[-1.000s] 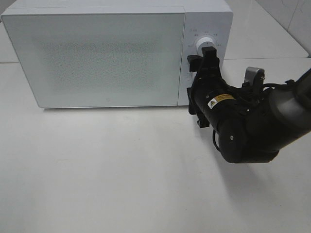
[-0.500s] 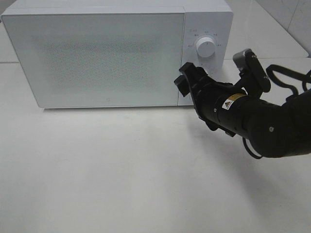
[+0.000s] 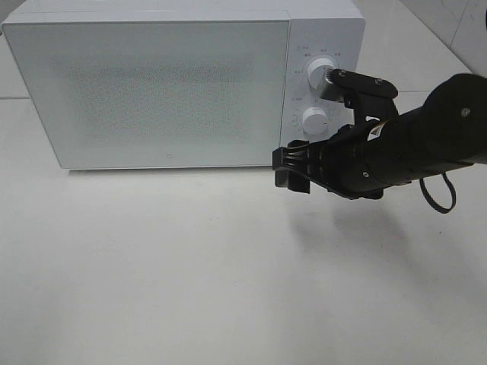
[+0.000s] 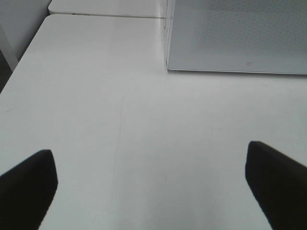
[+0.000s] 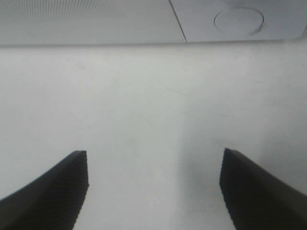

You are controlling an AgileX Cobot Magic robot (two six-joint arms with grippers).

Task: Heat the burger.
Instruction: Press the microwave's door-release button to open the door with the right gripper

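Observation:
The burger is out of view; the white microwave stands at the back of the table with its door shut. My right gripper hovers low in front of the microwave's lower right corner, pointing left, jaws open and empty. It is below the lower dial and clear of the upper dial. In the right wrist view the open right gripper faces bare table, with the microwave's base and a flat round button beyond. The left gripper is open and empty over the table, near the microwave's corner.
The white table stretches in front of the microwave. The right arm's dark body lies across the right side, beside the control panel. A seam between table tops runs behind the left gripper's area.
My right gripper has come off the lower dial and swung down and left, ending low in front of the microwave's lower right corner. Its jaws stayed open.

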